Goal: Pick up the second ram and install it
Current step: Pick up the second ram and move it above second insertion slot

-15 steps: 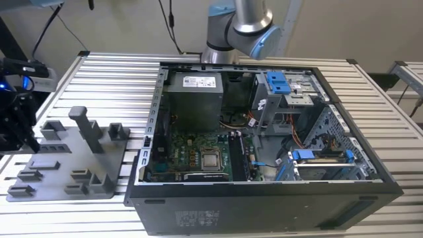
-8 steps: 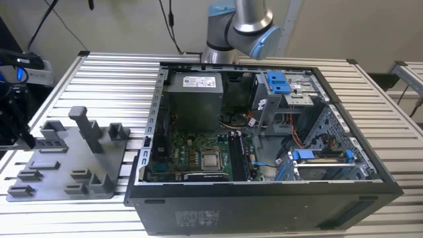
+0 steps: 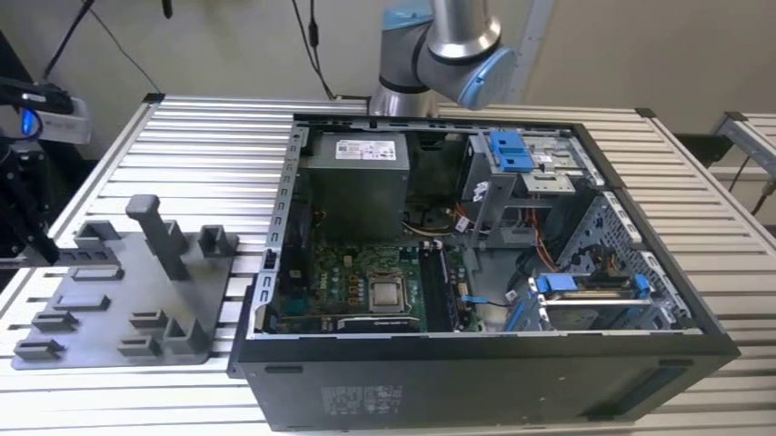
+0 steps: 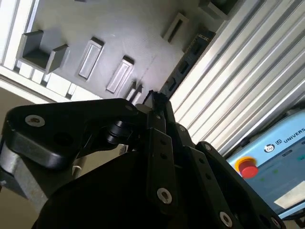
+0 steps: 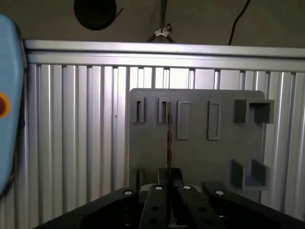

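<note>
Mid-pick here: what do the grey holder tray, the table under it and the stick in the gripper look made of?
The holder tray: matte grey plastic by its look, one even colour with moulded slots. The table: bare metal, likely aluminium, bright ribbed slats. The second ram, held in the gripper: dark circuit board, seen nearly edge-on; finish hard to tell.

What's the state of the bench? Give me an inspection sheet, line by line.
Surface: slatted metal table.
Job's things: memory stick held edge-on over the grey tray; open computer case, motherboard exposed.
Clutter: blue handset with red button.
Gripper: shut on the memory stick.
Cables: black leads down the wall; coloured wires inside the case.
Surroundings: pale wall; robot arm beyond the case.
</note>
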You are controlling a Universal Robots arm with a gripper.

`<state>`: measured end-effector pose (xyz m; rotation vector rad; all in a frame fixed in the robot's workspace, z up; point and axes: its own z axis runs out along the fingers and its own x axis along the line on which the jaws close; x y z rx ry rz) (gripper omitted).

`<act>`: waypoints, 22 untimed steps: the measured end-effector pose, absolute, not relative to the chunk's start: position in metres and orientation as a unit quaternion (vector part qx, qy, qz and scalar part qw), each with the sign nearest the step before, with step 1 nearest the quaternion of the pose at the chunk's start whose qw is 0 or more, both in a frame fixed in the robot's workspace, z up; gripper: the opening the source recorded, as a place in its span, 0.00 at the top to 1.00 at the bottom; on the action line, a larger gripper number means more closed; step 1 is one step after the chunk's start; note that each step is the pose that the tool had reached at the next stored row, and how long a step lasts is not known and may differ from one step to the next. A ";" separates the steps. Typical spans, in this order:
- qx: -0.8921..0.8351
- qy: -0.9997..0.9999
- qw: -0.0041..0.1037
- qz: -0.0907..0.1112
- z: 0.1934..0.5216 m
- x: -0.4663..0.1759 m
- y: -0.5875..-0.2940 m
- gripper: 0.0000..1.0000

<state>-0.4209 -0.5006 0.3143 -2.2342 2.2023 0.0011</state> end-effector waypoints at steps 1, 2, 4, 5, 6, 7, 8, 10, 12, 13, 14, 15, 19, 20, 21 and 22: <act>-0.712 0.702 0.002 0.000 0.316 -0.421 -0.501 0.85; -0.712 0.702 0.002 0.000 0.318 -0.421 -0.501 0.85; -0.712 0.702 0.002 0.000 0.321 -0.421 -0.501 0.85; -0.712 0.702 0.002 0.000 0.323 -0.421 -0.501 0.85; -0.712 0.702 0.002 0.000 0.325 -0.421 -0.501 0.85; -0.712 0.702 0.002 0.000 0.326 -0.421 -0.501 0.85; -0.712 0.702 0.002 0.000 0.328 -0.421 -0.501 0.85; -0.712 0.702 0.003 0.001 0.331 -0.421 -0.501 0.85; -0.712 0.702 0.003 0.001 0.334 -0.421 -0.501 0.85; -0.712 0.702 0.003 0.001 0.336 -0.421 -0.501 0.85; -0.712 0.702 0.003 0.001 0.338 -0.421 -0.501 0.85; -0.712 0.702 0.003 0.001 0.339 -0.421 -0.501 0.85; -0.712 0.702 0.003 0.001 0.347 -0.421 -0.501 0.85; -0.712 0.702 0.003 0.001 0.349 -0.421 -0.501 0.85; -0.712 0.702 0.003 0.001 0.351 -0.421 -0.501 0.85; -0.712 0.702 0.003 0.001 0.353 -0.421 -0.501 0.85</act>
